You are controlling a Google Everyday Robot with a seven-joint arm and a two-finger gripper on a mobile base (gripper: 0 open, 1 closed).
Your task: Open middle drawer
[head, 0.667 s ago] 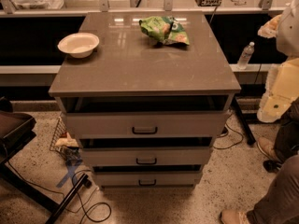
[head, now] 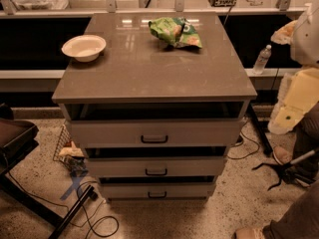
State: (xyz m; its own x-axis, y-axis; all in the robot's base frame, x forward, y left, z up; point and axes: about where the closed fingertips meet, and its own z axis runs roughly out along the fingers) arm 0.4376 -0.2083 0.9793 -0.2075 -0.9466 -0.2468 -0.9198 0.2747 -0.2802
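The middle drawer [head: 156, 166] is the pale grey front with a small black bar handle [head: 156, 172], second of three stacked under the grey-brown cabinet top [head: 149, 73]. Its front lines up with the drawers above and below, and a dark gap runs above it. Its inside is hidden. The top drawer [head: 154, 132] has the taller front and the bottom drawer [head: 157, 190] the narrowest. White and cream segments of my arm [head: 296, 91] stand at the right edge, well right of the cabinet. The gripper itself is partly in view at the upper right.
A white bowl [head: 83, 47] and a green snack bag [head: 175, 32] lie on the cabinet top. A dark chair [head: 15, 138] and cables are on the floor at left. A water bottle [head: 261, 59] and a black stand base [head: 281, 171] are at right.
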